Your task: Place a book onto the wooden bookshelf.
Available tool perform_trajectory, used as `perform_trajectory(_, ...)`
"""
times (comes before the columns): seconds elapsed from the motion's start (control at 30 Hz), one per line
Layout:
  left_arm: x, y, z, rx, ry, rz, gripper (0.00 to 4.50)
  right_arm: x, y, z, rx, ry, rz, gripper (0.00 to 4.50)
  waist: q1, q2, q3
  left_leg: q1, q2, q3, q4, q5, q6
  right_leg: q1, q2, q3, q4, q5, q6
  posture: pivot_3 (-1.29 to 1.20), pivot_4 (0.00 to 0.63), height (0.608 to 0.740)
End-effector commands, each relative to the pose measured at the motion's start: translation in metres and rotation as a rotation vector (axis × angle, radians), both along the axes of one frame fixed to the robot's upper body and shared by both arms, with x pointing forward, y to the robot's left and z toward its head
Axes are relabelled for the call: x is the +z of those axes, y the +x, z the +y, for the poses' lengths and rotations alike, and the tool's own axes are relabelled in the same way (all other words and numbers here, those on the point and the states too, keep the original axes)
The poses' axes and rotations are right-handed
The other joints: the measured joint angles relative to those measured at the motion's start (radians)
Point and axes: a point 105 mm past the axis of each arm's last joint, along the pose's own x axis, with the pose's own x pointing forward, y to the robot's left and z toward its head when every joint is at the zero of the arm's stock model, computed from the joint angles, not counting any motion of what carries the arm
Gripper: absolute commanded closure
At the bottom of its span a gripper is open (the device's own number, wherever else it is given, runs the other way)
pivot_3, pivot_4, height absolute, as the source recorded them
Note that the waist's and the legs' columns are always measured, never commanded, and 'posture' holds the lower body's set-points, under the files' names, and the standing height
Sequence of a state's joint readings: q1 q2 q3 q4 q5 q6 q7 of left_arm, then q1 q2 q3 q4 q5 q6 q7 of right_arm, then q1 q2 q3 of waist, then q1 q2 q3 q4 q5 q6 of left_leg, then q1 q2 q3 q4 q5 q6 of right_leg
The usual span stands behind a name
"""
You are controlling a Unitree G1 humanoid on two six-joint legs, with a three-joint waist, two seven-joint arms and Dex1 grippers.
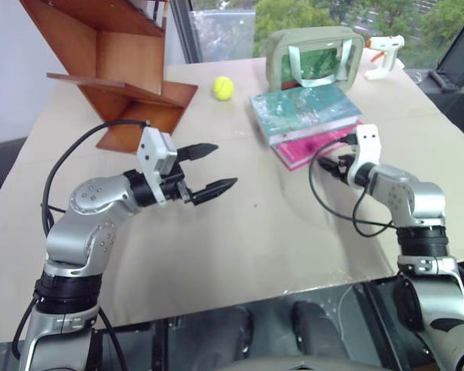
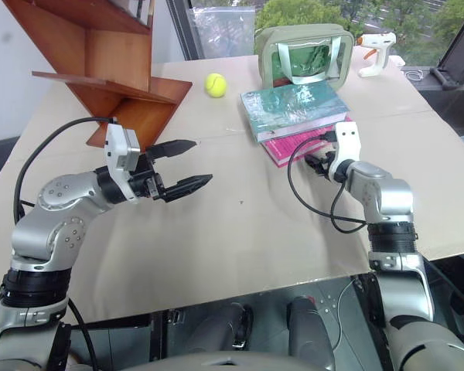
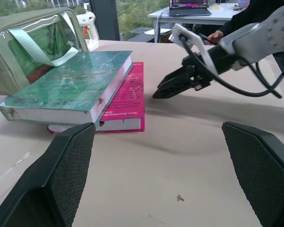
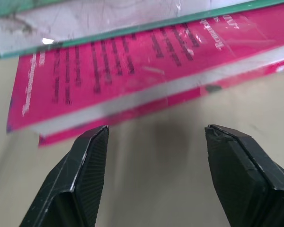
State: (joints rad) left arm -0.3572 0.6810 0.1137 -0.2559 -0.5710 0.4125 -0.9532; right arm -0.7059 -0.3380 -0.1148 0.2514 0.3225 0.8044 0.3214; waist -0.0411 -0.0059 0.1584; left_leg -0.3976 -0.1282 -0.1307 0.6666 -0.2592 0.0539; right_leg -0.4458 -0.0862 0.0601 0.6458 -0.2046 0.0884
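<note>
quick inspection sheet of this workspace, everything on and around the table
surface: pale table, bare in the middle
job's things: teal book lying flat on a pink book; wooden bookshelf at the far left corner
clutter: tennis ball, grey-green bag behind the books, white glue gun
grippers: left end effector open, over the bare table; right end effector open, facing the pink book's edge, holding nothing
cables: black cable looped at each wrist
surroundings: window with trees behind; person seated at a far table with a laptop
</note>
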Motion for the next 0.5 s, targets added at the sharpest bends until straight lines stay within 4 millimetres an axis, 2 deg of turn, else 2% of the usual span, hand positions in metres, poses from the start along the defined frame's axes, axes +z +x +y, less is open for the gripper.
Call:
perform_trajectory(0.03,0.011,-0.002,0.002,-0.003,0.005,-0.056,0.0,0.021,0.013,0.004,0.04,0.027,-0.131,1.13,0.0,0.0,0.0,0.0,0.0,0.0,0.0,0.0,0.0,0.0,0.0,0.0,0.0,0.0,0.0,0.0,0.15,0.74)
perform_trajectory(0.5,0.012,-0.006,0.009,0.021,0.018,-0.056,0.0,0.011,0.023,0.02,0.177,-0.009,-0.167,1.13,-0.004,0.0,0.0,0.0,0.0,0.0,0.0,0.0,0.0,0.0,0.0,0.0,0.0,0.0,0.0,0.0,0.15,0.74)
